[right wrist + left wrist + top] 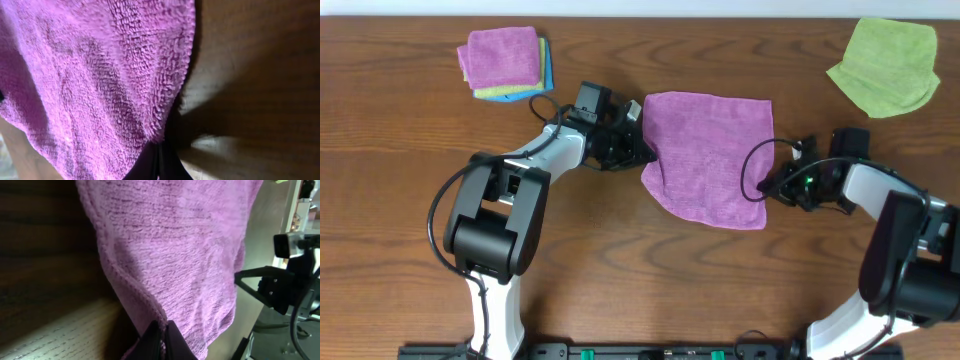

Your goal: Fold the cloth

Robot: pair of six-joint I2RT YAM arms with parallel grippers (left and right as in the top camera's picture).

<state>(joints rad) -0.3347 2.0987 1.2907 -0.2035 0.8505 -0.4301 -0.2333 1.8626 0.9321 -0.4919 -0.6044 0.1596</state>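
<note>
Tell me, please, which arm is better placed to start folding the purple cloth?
Neither, clearly: the right pincer pinches one edge of the cloth, while the left pincer holds the opposite edge.

**Both arms reach inward, fingers pinched shut**

The left arm stretches from the lower left toward the frame's centre. The left gripper is clamped on one edge of the cloth. The right arm bends in from the lower right, and the right gripper is pinched tight on the opposite edge.

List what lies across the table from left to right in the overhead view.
Stack of folded cloths → left gripper → purple cloth → right gripper → lime-green cloth.
</note>
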